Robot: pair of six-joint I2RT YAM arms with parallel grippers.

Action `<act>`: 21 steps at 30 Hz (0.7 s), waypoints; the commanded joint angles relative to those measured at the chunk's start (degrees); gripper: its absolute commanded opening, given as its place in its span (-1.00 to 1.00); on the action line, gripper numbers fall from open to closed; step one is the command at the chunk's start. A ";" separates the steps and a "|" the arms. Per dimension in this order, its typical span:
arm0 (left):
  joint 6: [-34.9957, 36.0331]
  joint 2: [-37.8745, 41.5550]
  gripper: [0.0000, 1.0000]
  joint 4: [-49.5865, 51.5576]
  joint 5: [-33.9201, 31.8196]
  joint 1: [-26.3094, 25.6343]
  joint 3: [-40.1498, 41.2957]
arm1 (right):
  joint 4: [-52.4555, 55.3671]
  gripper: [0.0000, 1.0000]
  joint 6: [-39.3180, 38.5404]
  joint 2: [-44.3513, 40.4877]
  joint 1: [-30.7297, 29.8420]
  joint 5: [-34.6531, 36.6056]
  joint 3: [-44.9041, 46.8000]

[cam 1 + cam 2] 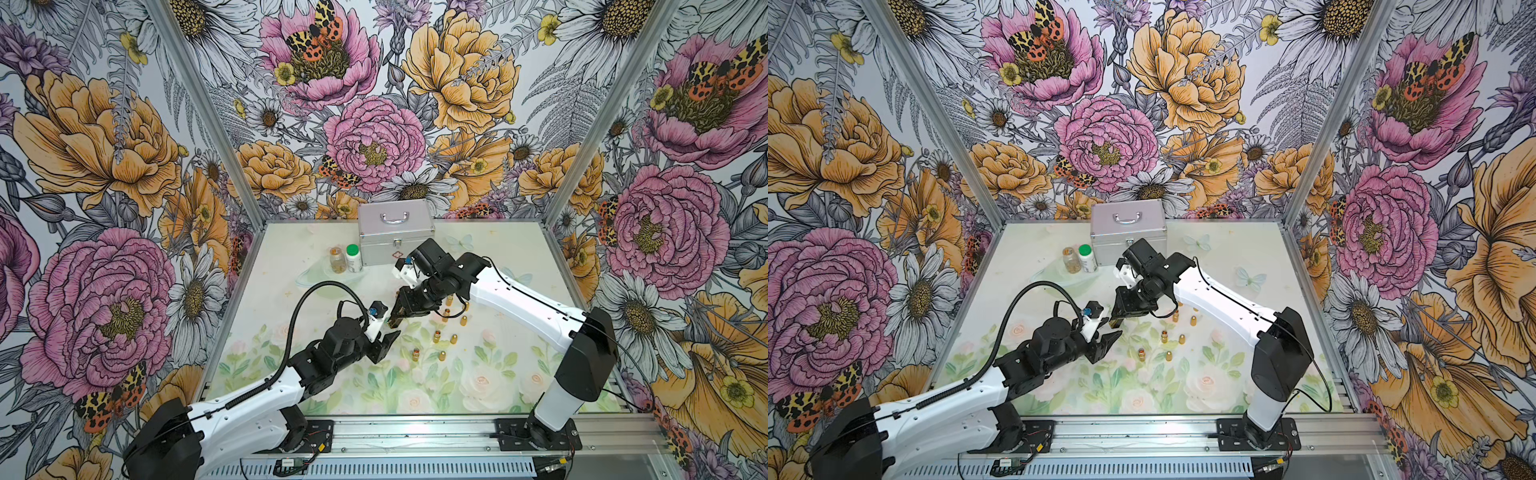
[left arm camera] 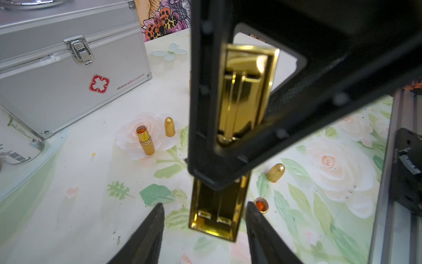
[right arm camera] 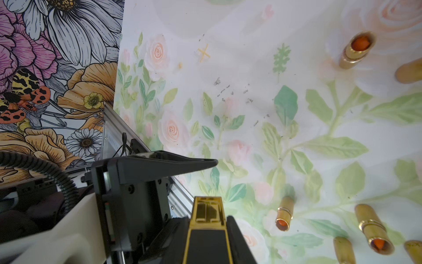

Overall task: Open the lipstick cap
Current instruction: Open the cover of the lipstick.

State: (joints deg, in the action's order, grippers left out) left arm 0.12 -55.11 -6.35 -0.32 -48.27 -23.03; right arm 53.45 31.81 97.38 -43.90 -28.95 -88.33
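The lipstick (image 2: 214,217) is a square gold tube with black side panels, held in the air over the floral mat. My right gripper (image 3: 206,219) is shut on its black middle, and the gold end (image 3: 206,209) sticks out past the fingertips. My left gripper (image 2: 205,205) is open, with one finger (image 2: 155,224) on each side of that gold end and a gap on both sides. Both top views show the two grippers meeting at mid-table, left gripper (image 1: 388,332) just below right gripper (image 1: 395,318), with the lipstick (image 1: 1113,321) a small gold tip between them.
Several small round gold lipstick tubes and bullet-shaped caps (image 1: 436,336) stand on the mat right of the grippers, some open and showing orange (image 2: 145,140). A silver case (image 1: 395,232) sits at the back, with a clear jar (image 1: 336,259) and a green-capped white bottle (image 1: 354,257) beside it.
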 commanded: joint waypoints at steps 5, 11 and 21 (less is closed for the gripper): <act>1.56 -0.84 -0.11 -4.76 2.60 -0.42 -2.46 | 0.07 -0.52 -0.79 -0.98 0.20 -1.96 -1.45; 1.01 -0.98 -0.44 -5.97 3.00 -0.38 -2.40 | 0.07 -0.53 -0.58 -0.43 0.22 -1.41 -1.34; -0.70 -1.04 -0.89 -5.23 1.37 -0.41 -2.02 | -0.10 -0.43 -0.44 -2.01 0.31 0.99 -2.27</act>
State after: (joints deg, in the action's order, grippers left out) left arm 0.14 -55.92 -10.17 2.24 -48.27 -24.23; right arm 53.63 29.95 97.32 -43.90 -29.95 -88.36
